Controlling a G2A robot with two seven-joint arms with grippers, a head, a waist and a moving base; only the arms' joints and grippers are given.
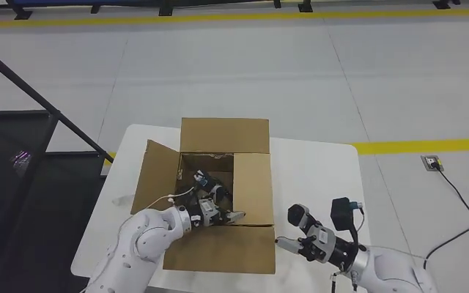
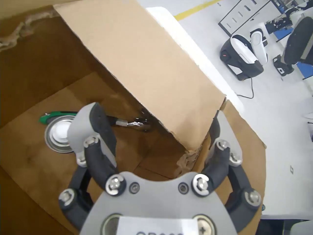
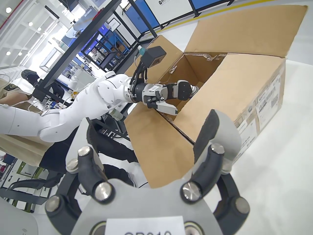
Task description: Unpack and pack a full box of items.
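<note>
The box (image 1: 253, 187) is plain brown cardboard; its labels (image 3: 266, 101) are white with black print. The bench (image 1: 315, 176) is white. The can (image 2: 58, 135) is silver with a white centre, the item (image 2: 46, 118) beside it green. The left tool (image 2: 156, 118) and right tool (image 3: 149, 138) are grey with black pads (image 2: 105, 128). The floor (image 1: 220, 66) is pale grey with 2 yellow lines (image 1: 220, 16).
</note>
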